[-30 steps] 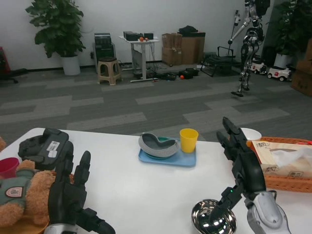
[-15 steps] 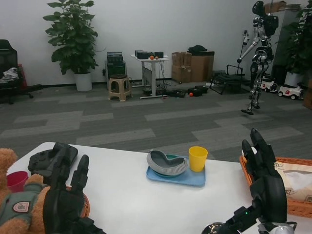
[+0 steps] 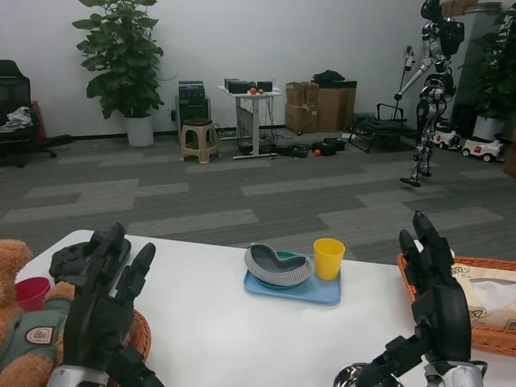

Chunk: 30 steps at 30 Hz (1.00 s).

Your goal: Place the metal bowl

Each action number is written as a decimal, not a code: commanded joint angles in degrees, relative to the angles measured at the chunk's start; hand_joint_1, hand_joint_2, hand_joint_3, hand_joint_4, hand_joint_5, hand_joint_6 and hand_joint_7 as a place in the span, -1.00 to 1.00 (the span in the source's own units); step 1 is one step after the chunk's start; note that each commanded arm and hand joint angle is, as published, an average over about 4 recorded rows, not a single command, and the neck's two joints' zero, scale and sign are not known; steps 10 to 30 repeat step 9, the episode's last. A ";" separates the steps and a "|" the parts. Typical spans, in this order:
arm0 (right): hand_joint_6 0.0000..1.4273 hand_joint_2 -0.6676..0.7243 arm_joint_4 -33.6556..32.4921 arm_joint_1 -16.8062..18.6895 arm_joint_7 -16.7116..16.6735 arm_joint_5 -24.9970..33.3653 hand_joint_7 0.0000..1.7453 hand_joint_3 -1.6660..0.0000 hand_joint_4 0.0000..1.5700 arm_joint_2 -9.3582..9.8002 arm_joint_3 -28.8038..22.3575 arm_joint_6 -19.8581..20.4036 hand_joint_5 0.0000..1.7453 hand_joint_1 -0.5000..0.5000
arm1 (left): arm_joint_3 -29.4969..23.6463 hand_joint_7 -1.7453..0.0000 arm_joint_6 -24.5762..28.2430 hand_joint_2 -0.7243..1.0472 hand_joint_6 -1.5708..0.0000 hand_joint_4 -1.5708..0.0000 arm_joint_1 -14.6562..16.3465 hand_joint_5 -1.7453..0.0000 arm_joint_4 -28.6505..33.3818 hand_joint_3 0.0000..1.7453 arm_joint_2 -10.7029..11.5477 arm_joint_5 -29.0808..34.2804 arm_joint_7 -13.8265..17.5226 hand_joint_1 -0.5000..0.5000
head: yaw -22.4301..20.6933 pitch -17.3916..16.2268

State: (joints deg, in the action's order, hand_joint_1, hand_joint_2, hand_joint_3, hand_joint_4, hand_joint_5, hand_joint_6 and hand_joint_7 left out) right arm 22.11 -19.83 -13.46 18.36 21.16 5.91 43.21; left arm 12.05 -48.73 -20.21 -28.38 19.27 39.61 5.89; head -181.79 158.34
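Observation:
Only a sliver of the shiny metal bowl point(image 3: 351, 375) shows, at the bottom edge on the white table point(image 3: 210, 322), right of centre. My right hand point(image 3: 435, 310) stands just right of it with fingers straight and pointing up. Its thumb point(image 3: 393, 357) reaches down-left to the bowl's rim; whether it touches is hidden by the frame edge. My left hand point(image 3: 101, 314) is raised at the lower left, fingers spread, holding nothing.
A blue tray point(image 3: 318, 291) mid-table carries a grey dish point(image 3: 276, 266) and a yellow cup point(image 3: 329, 258). A wicker basket point(image 3: 484, 339) with a tissue box sits far right. A teddy bear point(image 3: 20, 339), red cup point(image 3: 32, 292) and black device point(image 3: 76, 260) crowd the left.
The camera has tilted upward, so the table things sit lower in the picture and the bowl has slid almost out at the bottom. Both hands keep their raised, spread poses.

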 commanded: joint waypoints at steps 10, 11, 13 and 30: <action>-1.00 0.97 -0.60 -1.61 0.10 0.71 -0.76 1.00 -1.00 1.49 0.36 0.21 -0.89 -0.78 | -1.65 1.00 0.92 -0.70 1.00 1.00 -0.50 0.65 0.61 -1.00 -1.10 -0.85 0.82 -1.00 | 0.65 0.01; -1.00 0.97 -0.60 -1.61 0.10 0.71 -0.76 1.00 -1.00 1.49 0.36 0.21 -0.89 -0.78 | -1.65 1.00 0.92 -0.70 1.00 1.00 -0.50 0.65 0.61 -1.00 -1.10 -0.85 0.82 -1.00 | 0.65 0.01; -1.00 0.97 -0.60 -1.61 0.10 0.71 -0.76 1.00 -1.00 1.49 0.36 0.21 -0.89 -0.78 | -1.65 1.00 0.92 -0.70 1.00 1.00 -0.50 0.65 0.61 -1.00 -1.10 -0.85 0.82 -1.00 | 0.65 0.01; -1.00 0.97 -0.60 -1.61 0.10 0.71 -0.76 1.00 -1.00 1.49 0.36 0.21 -0.89 -0.78 | -1.65 1.00 0.92 -0.70 1.00 1.00 -0.50 0.65 0.61 -1.00 -1.10 -0.85 0.82 -1.00 | 0.65 0.01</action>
